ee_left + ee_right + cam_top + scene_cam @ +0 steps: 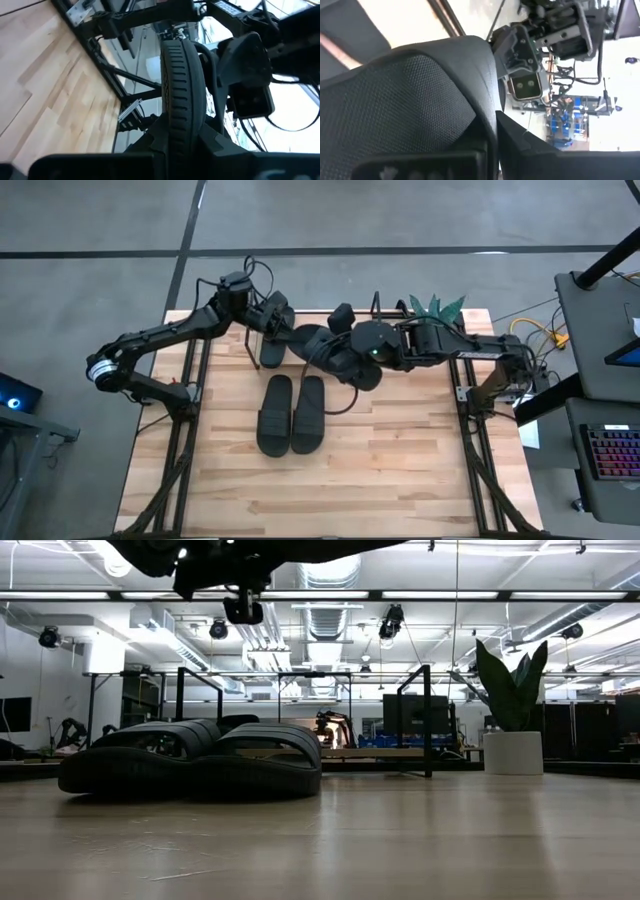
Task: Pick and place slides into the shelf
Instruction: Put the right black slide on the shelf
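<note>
One black slide (312,340) is held in the air over the table's far middle, between both grippers. My left gripper (285,330) reaches in from the left and my right gripper (335,350) from the right, each shut on it. The left wrist view shows its ribbed sole edge (175,90); the right wrist view shows its textured face (410,100). Another slide (272,350) lies by the shelf's left wire frame (250,340). Two slides (275,415) (310,412) lie side by side, soles down, on the table's middle, and also show at the left of the low view (140,765) (260,765). My left gripper (175,145) pinches the slide edge-on between its two fingers, the ribbed sole rim (176,125) running straight out from them. The slide is lifted clear of the table. My right gripper (490,150) is shut on the same slide's other end, one finger (530,150) beside its textured face (470,120); the slide hides the rest.
The shelf's board (370,753) and black wire end frames (430,720) stand at the table's far edge. A potted plant (435,307) sits at the far right corner. The near half of the table (330,490) is bare wood.
</note>
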Tool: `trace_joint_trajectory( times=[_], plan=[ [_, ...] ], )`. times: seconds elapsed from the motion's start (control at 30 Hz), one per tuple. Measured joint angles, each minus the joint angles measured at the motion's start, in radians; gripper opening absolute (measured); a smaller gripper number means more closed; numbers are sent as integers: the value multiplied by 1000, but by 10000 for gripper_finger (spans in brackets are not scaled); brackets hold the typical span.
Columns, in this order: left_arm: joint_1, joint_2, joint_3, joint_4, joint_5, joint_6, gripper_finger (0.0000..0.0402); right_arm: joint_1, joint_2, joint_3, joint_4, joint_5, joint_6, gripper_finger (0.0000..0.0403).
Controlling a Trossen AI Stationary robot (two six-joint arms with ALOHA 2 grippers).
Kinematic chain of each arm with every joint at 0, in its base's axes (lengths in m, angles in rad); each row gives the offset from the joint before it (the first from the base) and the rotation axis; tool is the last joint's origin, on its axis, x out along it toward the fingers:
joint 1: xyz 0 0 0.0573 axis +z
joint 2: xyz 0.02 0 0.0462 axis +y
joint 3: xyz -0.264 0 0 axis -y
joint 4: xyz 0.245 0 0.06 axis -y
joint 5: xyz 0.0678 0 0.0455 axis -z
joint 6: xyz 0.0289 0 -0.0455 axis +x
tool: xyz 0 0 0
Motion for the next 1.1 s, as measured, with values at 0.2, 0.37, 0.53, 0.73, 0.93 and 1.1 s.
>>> trace_joint_trajectory(
  times=[0.2,0.37,0.53,0.73,0.93,1.1],
  plan=[
    [1,0,0,139,14,-1,29,0,-23,0,18,18,57,10],
    [1,0,0,215,16,74,84,0,-35,1,16,20,106,10],
    [4,0,0,271,21,85,154,0,-44,0,9,27,145,9],
    [39,-2,5,286,41,83,208,0,-52,-1,-2,55,187,9],
    [102,-40,8,340,54,83,216,2,-58,-1,-1,136,244,9],
    [162,-94,11,451,24,82,217,4,-61,-1,-1,160,392,9]
  ],
)
